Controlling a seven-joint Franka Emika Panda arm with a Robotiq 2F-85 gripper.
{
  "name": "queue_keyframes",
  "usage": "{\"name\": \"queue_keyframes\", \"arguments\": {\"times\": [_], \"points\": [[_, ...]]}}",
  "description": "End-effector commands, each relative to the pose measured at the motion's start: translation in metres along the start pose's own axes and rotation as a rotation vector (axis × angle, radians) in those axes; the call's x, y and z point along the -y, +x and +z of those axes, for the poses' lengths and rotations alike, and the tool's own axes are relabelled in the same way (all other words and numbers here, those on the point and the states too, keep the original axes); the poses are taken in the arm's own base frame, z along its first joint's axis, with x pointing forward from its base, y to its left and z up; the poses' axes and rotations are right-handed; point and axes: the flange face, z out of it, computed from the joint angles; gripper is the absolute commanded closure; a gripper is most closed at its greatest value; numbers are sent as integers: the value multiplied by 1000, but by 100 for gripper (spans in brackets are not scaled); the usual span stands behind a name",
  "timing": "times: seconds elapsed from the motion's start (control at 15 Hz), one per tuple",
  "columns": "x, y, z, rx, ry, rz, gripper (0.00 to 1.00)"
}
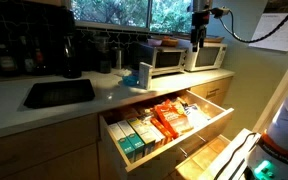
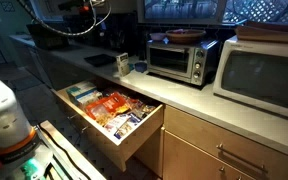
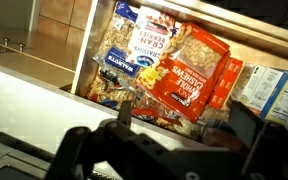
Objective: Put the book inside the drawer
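The book (image 1: 144,75) is small with a white cover. It stands upright on the counter left of the toaster oven, and it also shows from the other side as the book (image 2: 123,65). Below the counter the drawer (image 1: 179,146) is pulled out, and orange and green packets fill it; the drawer (image 2: 144,135) shows in both exterior views. My gripper (image 1: 197,35) hangs high above the appliances, well right of the book. In the wrist view my gripper (image 3: 184,125) is open with nothing between its fingers, over the packets in the drawer (image 3: 87,50). That view does not show the book.
A toaster oven (image 1: 164,58) and a microwave (image 1: 206,55) stand at the back of the counter, and a sink (image 1: 58,93) lies at its left. The wooden drawers lower down are shut. A white machine (image 2: 4,110) stands close to the open drawer.
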Motion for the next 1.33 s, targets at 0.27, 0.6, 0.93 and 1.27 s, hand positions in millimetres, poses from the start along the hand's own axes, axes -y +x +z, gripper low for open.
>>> {"name": "queue_keyframes", "arguments": {"times": [0.27, 0.6, 0.93, 1.27], "points": [[0, 0, -1, 1, 0, 0, 0], [0, 0, -1, 1, 0, 0, 0], [26, 20, 1, -38, 52, -33, 0], [62, 50, 13, -145, 182, 21, 0]]}}
